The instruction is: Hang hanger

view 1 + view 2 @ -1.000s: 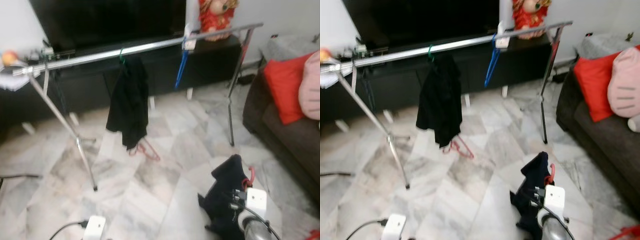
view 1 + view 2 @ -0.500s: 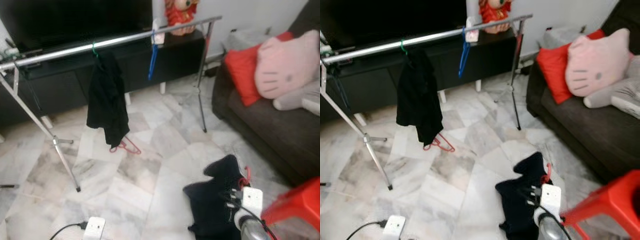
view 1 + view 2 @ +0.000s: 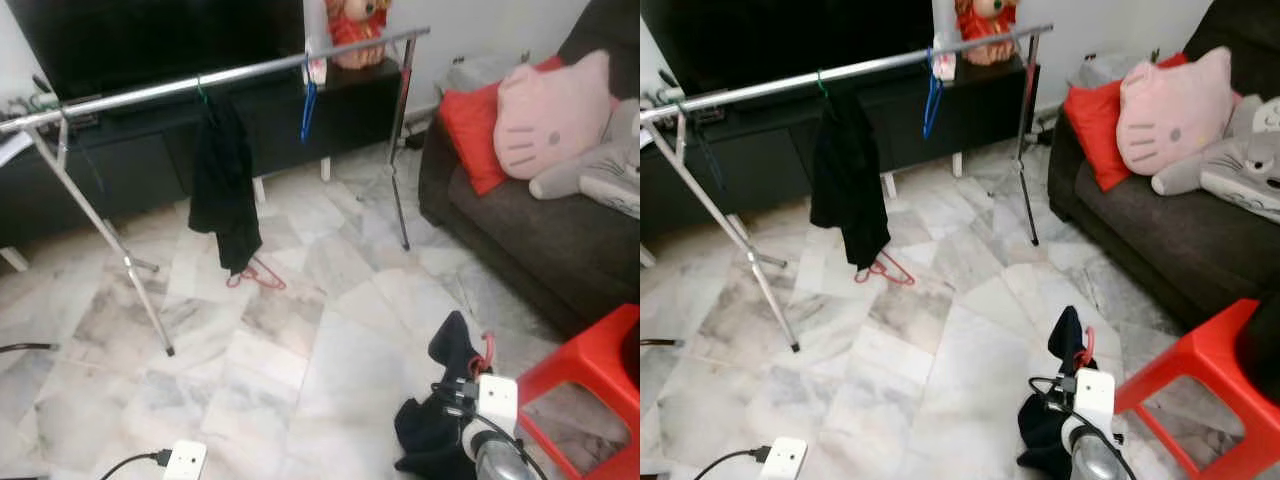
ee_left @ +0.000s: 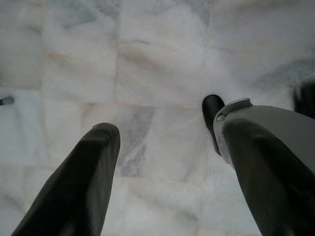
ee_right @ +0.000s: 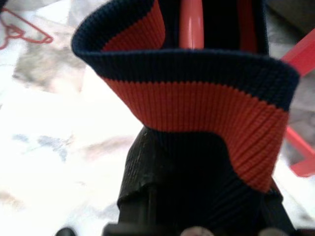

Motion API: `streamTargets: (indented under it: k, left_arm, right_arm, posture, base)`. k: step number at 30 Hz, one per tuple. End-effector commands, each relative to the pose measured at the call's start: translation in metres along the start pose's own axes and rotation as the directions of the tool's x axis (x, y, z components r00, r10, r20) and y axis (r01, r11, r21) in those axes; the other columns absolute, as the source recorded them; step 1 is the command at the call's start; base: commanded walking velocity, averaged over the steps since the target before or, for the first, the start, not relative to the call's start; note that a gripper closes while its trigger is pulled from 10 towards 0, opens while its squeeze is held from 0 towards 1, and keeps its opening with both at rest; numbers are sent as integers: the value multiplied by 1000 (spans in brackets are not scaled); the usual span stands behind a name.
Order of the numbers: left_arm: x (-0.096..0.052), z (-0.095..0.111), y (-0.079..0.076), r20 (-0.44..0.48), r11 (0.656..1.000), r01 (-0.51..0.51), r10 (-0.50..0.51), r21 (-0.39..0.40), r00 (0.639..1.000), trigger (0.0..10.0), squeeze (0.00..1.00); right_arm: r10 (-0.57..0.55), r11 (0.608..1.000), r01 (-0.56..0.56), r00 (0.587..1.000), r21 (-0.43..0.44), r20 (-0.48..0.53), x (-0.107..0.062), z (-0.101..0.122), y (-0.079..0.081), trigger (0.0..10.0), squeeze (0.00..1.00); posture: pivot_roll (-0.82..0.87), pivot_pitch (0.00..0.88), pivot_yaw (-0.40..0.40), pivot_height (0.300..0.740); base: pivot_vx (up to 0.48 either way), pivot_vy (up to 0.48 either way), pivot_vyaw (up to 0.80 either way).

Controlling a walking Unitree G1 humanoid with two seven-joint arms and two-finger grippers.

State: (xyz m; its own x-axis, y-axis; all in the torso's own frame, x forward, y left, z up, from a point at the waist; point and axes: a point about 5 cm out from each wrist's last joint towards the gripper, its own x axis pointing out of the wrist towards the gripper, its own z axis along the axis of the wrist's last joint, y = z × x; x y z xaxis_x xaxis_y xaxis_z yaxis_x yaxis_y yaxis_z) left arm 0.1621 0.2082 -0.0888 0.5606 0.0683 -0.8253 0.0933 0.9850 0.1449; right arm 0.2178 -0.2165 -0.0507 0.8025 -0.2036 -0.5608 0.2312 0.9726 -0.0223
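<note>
A long silver rack rail (image 3: 250, 72) crosses the back of the room. On it hang a black garment (image 3: 225, 180) on a green hanger and an empty blue hanger (image 3: 308, 105). Another red hanger (image 3: 258, 273) lies on the floor under the black garment. Low at the front right, my right gripper (image 3: 466, 385) is shut on a red hanger (image 5: 191, 22) that carries a navy garment with a red collar band (image 5: 197, 113). The cloth covers its fingers. My left gripper (image 4: 167, 147) hangs open above the marble floor, holding nothing.
A dark sofa (image 3: 520, 235) with a red cushion (image 3: 472, 135), a pink cat cushion (image 3: 545, 115) and a grey plush stands at the right. A red stool (image 3: 590, 380) is just right of my right arm. A white part of my left arm shows front left. A black TV cabinet (image 3: 150, 160) stands behind the rack.
The whole picture has shifted as the camera moved, and the red stool shows more fully. The navy garment in my right gripper now hangs more bunched and upright.
</note>
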Motion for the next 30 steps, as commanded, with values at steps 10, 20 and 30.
streamTargets:
  k: [10,20,30]
  left_arm:
    - [-1,-2,1,-5,1000,-2,2,-7,1000,10000,0]
    - [-1,-3,1,-3,1000,-5,4,-2,1000,10000,0]
    - [-1,-3,1,-5,1000,-6,6,-8,1000,10000,0]
  right_arm:
    - [5,1000,-4,1000,-25,27,1,6,-2,10000,0]
    - [25,997,-22,999,-69,46,2,9,0,10000,0]
    - [44,997,-41,998,-72,50,2,10,2,10000,0]
  posture:
    - [-11,0,52,740]
    - [-10,0,49,740]
    - [-9,0,49,740]
  base:
    - [-286,0,0]
    - [-81,0,496]
    - [0,0,800]
